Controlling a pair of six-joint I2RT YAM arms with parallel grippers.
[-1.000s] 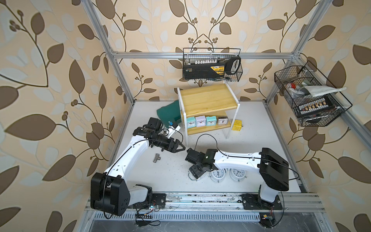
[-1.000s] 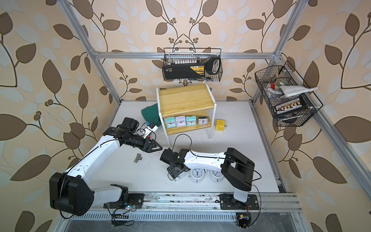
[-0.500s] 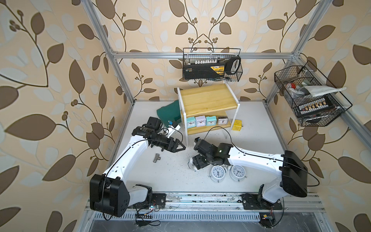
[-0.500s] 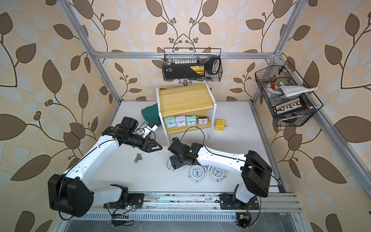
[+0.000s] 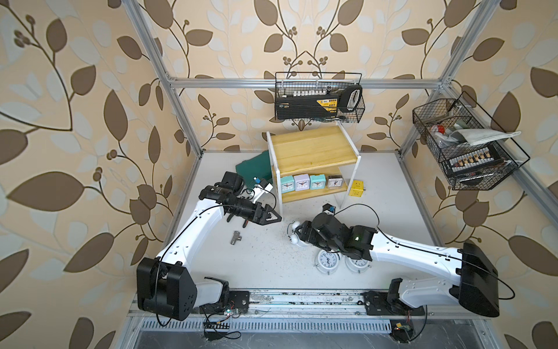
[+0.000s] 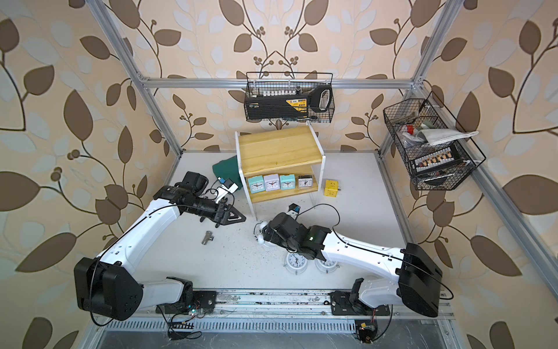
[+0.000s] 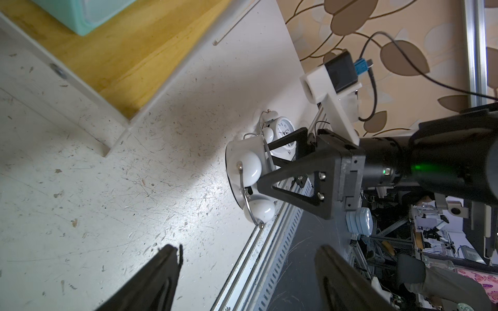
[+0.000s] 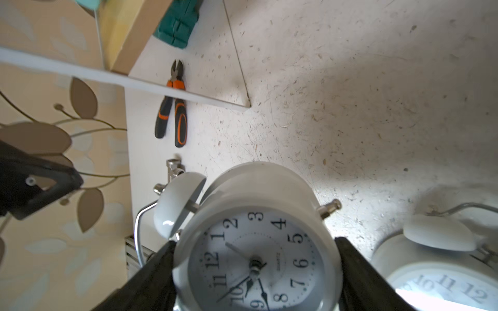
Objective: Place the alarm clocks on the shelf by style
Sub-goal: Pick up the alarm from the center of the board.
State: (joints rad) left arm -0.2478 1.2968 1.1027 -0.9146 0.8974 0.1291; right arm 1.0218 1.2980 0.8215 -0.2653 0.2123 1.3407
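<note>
Right tool (image 5: 301, 234) gripping white clock (image 5: 293, 239), shelf (image 5: 314, 148) behind

Yellow cube socket (image 5: 356, 188), dark green case (image 5: 255, 167), metal fitting (image 5: 235, 237), orange-black pliers (image 8: 172, 107), hanging wire basket (image 5: 361, 113)

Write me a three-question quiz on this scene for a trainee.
1. True or false: the right fingers hold a round clock.
2. How many square clocks stand on the shelf?
3. The left fingers are: A) open and empty; B) shut on a clock; C) out of view.
Key: 1 true; 2 four; 3 A.
</note>
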